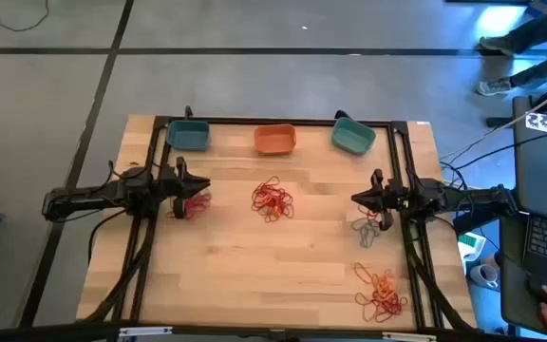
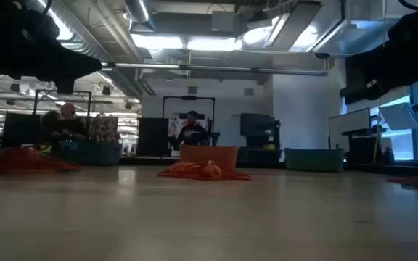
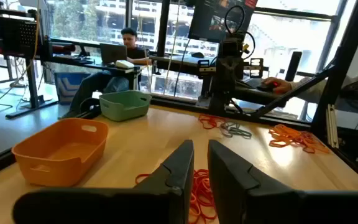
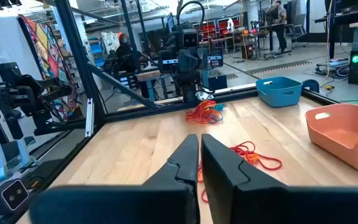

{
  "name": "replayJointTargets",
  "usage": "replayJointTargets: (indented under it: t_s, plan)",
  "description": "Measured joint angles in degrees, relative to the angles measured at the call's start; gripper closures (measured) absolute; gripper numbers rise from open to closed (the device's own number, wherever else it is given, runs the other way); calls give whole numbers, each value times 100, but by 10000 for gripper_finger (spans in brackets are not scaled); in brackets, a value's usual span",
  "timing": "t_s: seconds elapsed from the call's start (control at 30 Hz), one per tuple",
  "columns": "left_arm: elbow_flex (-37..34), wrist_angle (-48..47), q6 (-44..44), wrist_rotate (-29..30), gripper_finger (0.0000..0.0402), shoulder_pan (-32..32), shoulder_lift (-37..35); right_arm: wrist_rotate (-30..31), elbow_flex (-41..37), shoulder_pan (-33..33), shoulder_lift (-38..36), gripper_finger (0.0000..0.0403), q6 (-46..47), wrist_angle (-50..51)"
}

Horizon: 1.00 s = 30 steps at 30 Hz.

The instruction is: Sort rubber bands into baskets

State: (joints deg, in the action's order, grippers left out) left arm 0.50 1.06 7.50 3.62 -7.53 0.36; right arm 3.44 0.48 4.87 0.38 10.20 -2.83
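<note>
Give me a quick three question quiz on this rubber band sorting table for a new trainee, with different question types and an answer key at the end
1. True or false: the orange basket stands between the two teal baskets.
2. Multiple choice: the red and orange rubber band pile mid-table lies
A. inside the orange basket
B. on the bare wood, apart from the baskets
C. under the right gripper
3. Fill in: the grey bands lie nearest the ____ gripper, not the left gripper.

Key:
1. True
2. B
3. right
</note>
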Motion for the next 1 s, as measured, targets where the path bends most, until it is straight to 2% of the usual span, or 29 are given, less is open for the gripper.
replayJointTargets:
  t_s: [1.0]
  plan:
    - [-1, -1, 1, 2, 357, 0, 0, 0, 0, -1, 1, 380, 153, -4]
